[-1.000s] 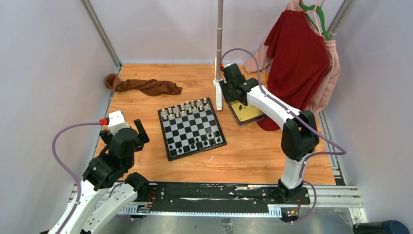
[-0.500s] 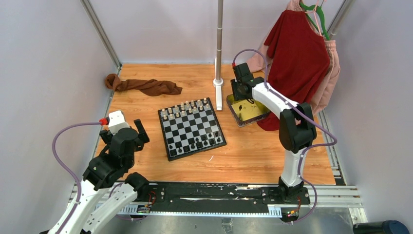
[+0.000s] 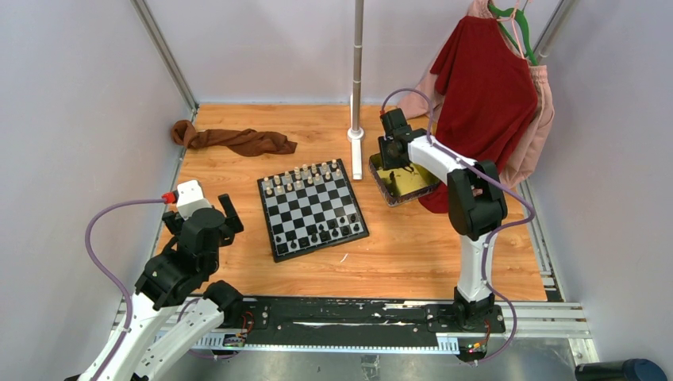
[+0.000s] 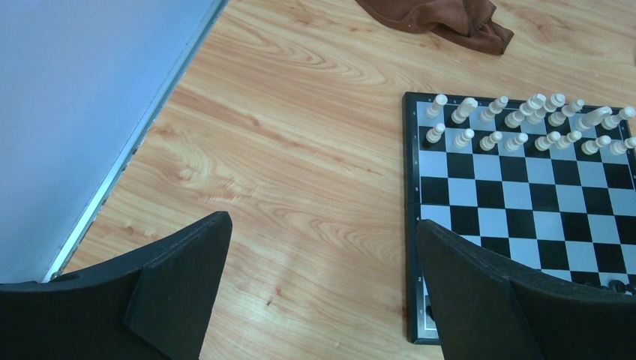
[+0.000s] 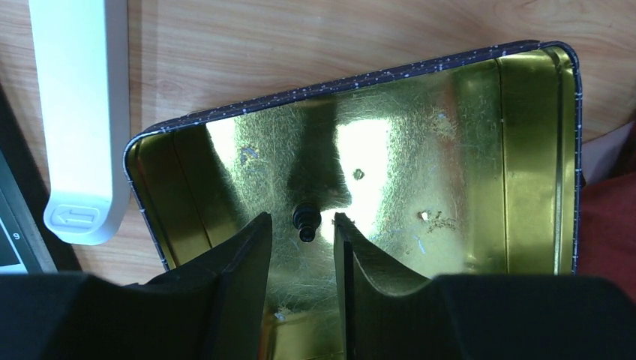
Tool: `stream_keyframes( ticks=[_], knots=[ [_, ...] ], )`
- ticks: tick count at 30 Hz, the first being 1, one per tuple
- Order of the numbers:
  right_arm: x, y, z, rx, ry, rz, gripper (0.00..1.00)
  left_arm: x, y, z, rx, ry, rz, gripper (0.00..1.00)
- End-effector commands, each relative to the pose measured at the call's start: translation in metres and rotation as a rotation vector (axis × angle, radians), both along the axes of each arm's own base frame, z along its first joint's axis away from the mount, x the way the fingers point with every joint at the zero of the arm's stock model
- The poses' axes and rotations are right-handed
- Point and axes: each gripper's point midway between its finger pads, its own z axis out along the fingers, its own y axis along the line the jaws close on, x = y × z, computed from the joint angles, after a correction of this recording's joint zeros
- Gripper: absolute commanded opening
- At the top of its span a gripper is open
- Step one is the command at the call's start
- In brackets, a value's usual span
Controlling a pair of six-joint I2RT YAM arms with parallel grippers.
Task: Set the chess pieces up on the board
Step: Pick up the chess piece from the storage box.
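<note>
The checkered board lies mid-table, with pale pieces in its two far rows and black pieces along its near rows. It also shows in the left wrist view with pale pieces. My right gripper hangs over the yellow-gold tin, partly closed. In the right wrist view a single black piece lies on the tin's floor just beyond my fingertips, between them; the gripper is not touching it. My left gripper is open and empty over bare wood, left of the board.
A brown cloth lies at the far left. A grey pole with a white base stands beside the tin, and the base shows in the right wrist view. Red and pink clothes hang at the far right.
My right gripper has swung right from near the pole to above the tin and dropped lower toward it. The left arm has not moved.
</note>
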Motion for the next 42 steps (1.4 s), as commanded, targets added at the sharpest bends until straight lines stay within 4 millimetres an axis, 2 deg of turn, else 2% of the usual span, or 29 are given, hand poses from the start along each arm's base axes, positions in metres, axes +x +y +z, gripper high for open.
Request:
stream_keyframes(
  ticks=[1, 30, 34, 38, 42],
  knots=[
    [0.0, -0.007, -0.012, 0.015, 0.034, -0.035, 0.39, 0.002, 0.001, 0.002, 0.003, -0.015, 0.01, 1.0],
    [-0.019, -0.011, -0.028, 0.015, 0.1, -0.055, 0.26, 0.002, -0.001, 0.001, 0.001, -0.013, 0.002, 1.0],
    [-0.02, -0.012, -0.029, 0.013, 0.099, -0.062, 0.2, 0.002, -0.001, 0.001, 0.002, -0.012, 0.0, 1.0],
    [-0.021, -0.014, -0.027, 0.009, 0.096, -0.064, 0.09, 0.002, -0.001, 0.002, 0.0, -0.014, -0.002, 1.0],
    [-0.02, -0.014, -0.018, -0.002, 0.071, -0.059, 0.01, 0.002, -0.001, 0.001, -0.001, -0.015, -0.003, 1.0]
  ],
)
